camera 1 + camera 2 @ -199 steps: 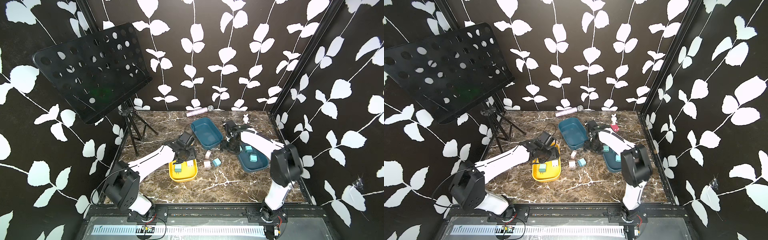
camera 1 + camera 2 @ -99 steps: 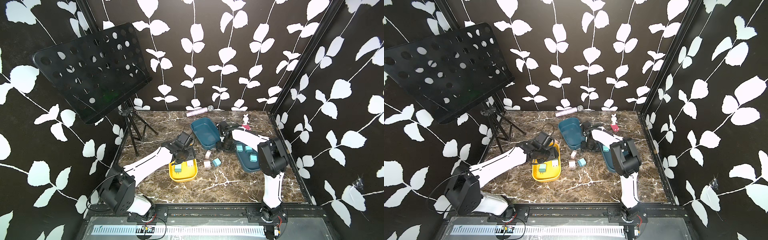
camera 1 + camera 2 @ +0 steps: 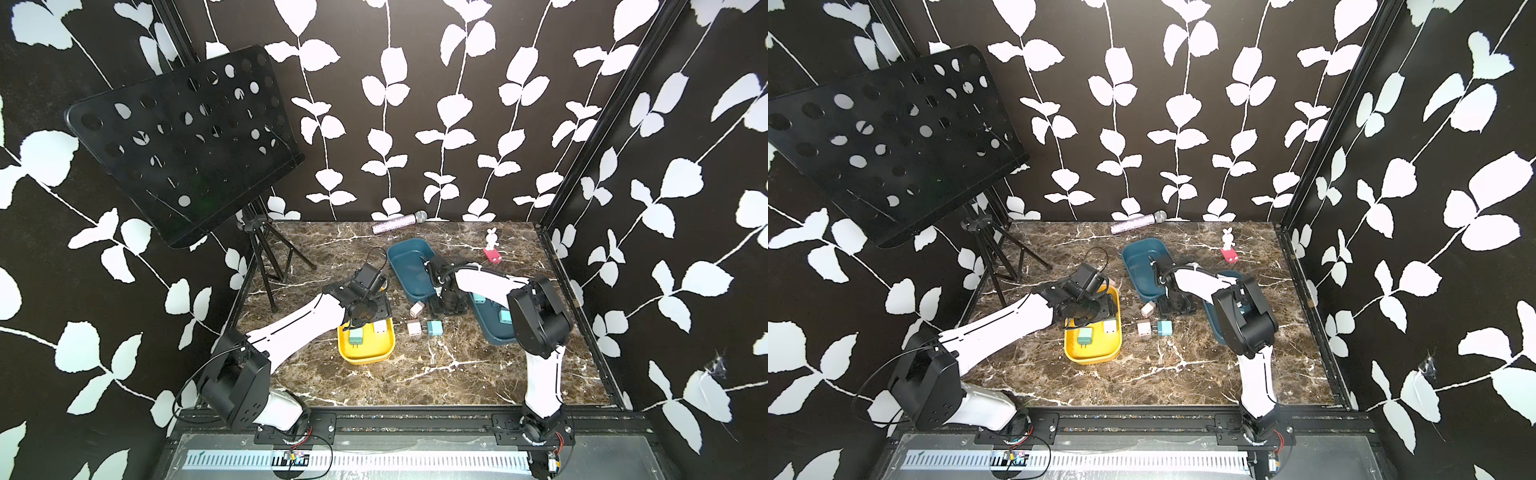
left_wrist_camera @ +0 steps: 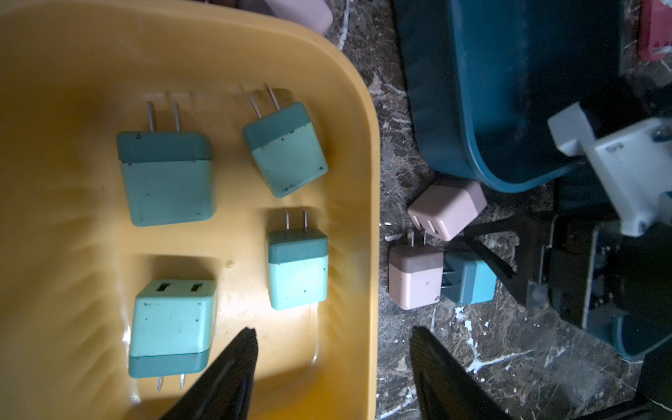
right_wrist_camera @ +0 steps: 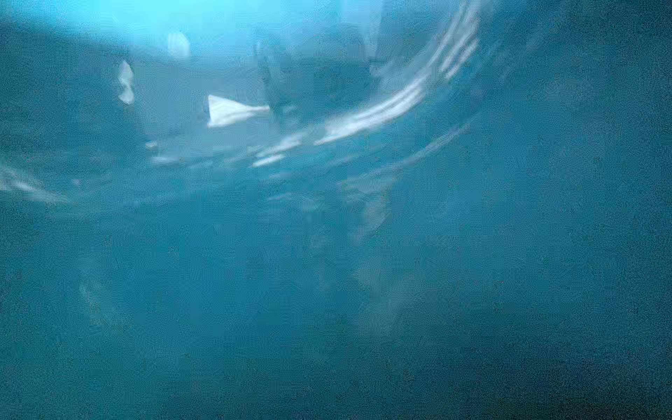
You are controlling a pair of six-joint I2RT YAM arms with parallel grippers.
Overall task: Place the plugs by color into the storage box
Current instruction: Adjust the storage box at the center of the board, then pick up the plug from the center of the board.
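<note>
Left gripper gapes empty over yellow tray rim; right gripper: gap we cannot tell. We centre it on tilted pink plug at its 9 o'clock.

Pink plug cut off (right wrist view all blur)

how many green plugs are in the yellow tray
4, all in the tray: two plugs beside its rim, two farther in; the left gripper may hide others.
</note>
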